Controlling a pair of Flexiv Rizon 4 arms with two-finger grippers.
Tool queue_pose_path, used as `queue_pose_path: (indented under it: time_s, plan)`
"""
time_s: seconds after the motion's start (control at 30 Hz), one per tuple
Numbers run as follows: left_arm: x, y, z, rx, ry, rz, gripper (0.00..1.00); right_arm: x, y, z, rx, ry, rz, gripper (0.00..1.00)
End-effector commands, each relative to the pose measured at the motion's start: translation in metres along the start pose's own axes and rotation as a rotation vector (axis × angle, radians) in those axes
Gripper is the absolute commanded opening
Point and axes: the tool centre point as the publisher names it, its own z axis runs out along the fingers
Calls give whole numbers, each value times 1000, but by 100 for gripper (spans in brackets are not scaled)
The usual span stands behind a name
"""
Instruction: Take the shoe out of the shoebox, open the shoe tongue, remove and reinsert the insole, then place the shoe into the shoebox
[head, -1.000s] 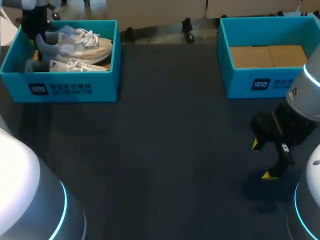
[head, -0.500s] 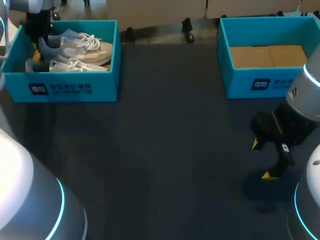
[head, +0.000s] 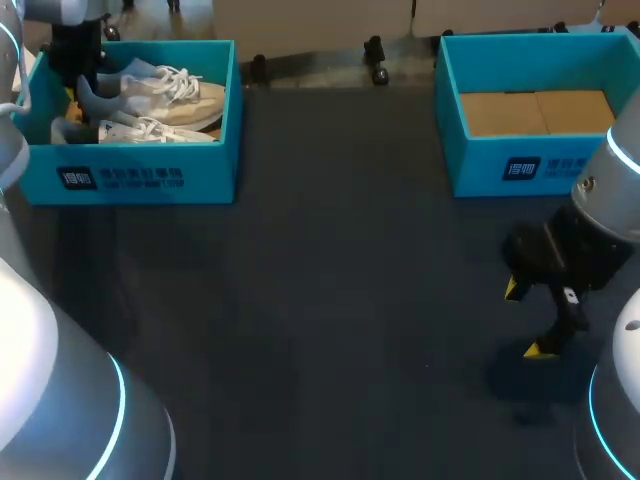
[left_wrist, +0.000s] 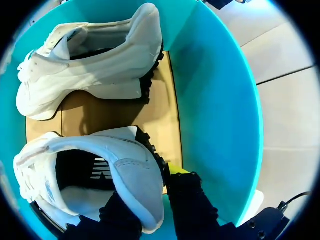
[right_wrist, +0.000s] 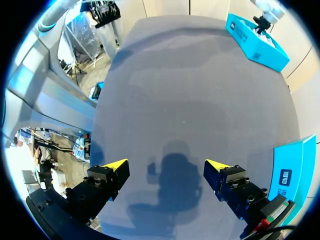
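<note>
The blue shoebox (head: 140, 175) stands at the table's far left with two white shoes in it. My left gripper (head: 78, 72) reaches down into it and is shut on the heel collar of the rear shoe (head: 160, 92), which tilts heel-up with its laces showing. In the left wrist view one finger sits inside the held shoe (left_wrist: 75, 150), the other outside its heel, against the box wall (left_wrist: 215, 100); the left gripper (left_wrist: 147, 187) pinches the heel. The second shoe (left_wrist: 90, 70) lies ahead on the cardboard floor. My right gripper (head: 527, 320) hangs open and empty over bare table.
A second blue box (head: 520, 170) with a cardboard floor stands at the far right, close behind my right arm. In the right wrist view the right gripper (right_wrist: 166, 165) hovers above the dark mat (right_wrist: 190, 100), with that box's corner (right_wrist: 290, 170) beside it.
The left arm has shifted slightly and the held shoe's heel has lowered a little inside the box. The right arm has not moved.
</note>
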Motion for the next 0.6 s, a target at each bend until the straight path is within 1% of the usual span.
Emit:
queue_pose_path:
  time_s: [0.03, 0.37, 0.43, 0.53, 0.6]
  plan:
    - [4, 3, 1, 13, -11, 10, 0, 0, 0, 1, 1, 0, 0, 100]
    - [6, -1, 5, 6, -21, 28, 0, 0, 0, 1, 1, 0, 0, 100]
    - [6, -2, 5, 4, -28, 36, 17, 0, 0, 1, 1, 0, 0, 100]
    - [6, -5, 3, -9, -33, 45, 29, 0, 0, 1, 1, 0, 0, 100]
    - [5, -6, -1, -11, -43, 47, 34, 0, 0, 1, 1, 0, 0, 100]
